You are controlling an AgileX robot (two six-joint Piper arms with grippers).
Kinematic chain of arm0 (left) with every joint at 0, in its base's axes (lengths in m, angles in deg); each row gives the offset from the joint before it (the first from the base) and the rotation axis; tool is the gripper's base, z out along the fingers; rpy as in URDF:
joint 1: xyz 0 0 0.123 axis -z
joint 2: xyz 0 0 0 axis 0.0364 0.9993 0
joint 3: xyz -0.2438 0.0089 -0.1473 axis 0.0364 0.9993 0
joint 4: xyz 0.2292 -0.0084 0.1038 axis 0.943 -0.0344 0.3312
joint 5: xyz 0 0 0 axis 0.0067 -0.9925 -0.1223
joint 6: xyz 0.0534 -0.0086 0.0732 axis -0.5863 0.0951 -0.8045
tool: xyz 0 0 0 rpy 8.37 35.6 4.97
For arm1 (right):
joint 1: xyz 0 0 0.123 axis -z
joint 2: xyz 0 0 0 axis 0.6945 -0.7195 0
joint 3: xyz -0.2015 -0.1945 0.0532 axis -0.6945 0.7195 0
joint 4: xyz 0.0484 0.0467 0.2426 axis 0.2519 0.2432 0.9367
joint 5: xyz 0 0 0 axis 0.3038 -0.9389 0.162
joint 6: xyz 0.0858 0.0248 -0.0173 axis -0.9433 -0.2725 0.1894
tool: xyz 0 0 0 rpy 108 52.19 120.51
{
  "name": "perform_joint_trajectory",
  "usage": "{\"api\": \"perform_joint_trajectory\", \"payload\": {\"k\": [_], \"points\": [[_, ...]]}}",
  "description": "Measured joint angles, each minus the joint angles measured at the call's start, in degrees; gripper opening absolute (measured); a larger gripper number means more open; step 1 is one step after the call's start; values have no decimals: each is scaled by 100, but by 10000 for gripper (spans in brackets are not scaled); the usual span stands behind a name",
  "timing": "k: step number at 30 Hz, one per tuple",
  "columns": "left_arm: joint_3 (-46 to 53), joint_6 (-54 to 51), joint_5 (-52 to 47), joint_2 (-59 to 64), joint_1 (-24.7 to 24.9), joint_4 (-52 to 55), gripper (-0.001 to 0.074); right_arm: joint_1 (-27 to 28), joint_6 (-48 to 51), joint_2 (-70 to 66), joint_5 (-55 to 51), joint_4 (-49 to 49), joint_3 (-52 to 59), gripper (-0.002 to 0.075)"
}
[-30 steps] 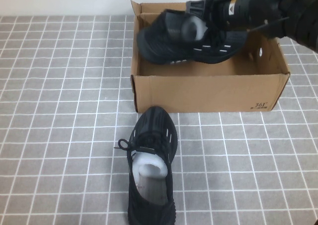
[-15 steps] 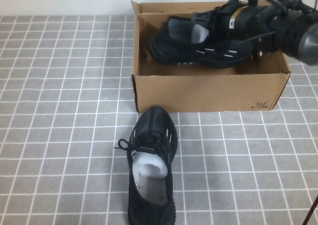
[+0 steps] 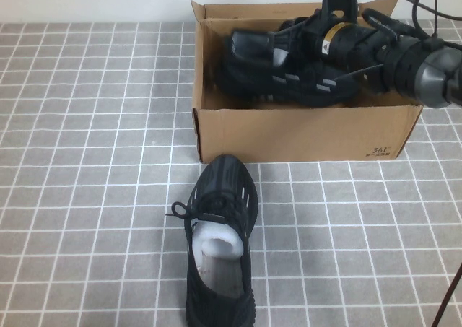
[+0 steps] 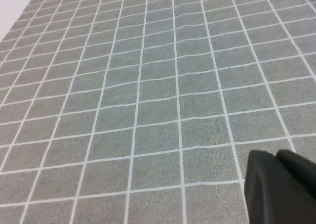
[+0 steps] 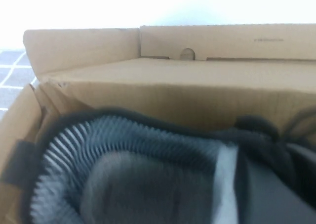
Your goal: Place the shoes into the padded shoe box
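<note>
The brown cardboard shoe box (image 3: 303, 133) stands open at the back of the table. My right gripper (image 3: 319, 47) reaches in from the right and is opening on one black sneaker (image 3: 278, 68), which lies low inside the box with its toe to the right. The right wrist view shows this sneaker's ribbed heel lining (image 5: 98, 150) close up, with the box's inner wall (image 5: 163, 88) behind it. The other black sneaker (image 3: 220, 247), stuffed with white paper, lies on the table in front of the box, toe toward it. My left gripper (image 4: 274, 157) is shut and empty above bare tablecloth.
The table is covered by a grey cloth with a white grid (image 3: 86, 161). A white wall runs behind the box. A thin dark cable (image 3: 451, 298) crosses the front right corner.
My right gripper has carried the sneaker down from above the box rim into the box, and the shoe has levelled out.
</note>
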Motion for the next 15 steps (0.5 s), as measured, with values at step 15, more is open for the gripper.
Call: {"api": "perform_joint_trajectory", "payload": {"k": [15], "points": [[0, 0, 0, 0, 0, 0, 0, -10, 373, 1724, -574, -36, -12, 250]]}}
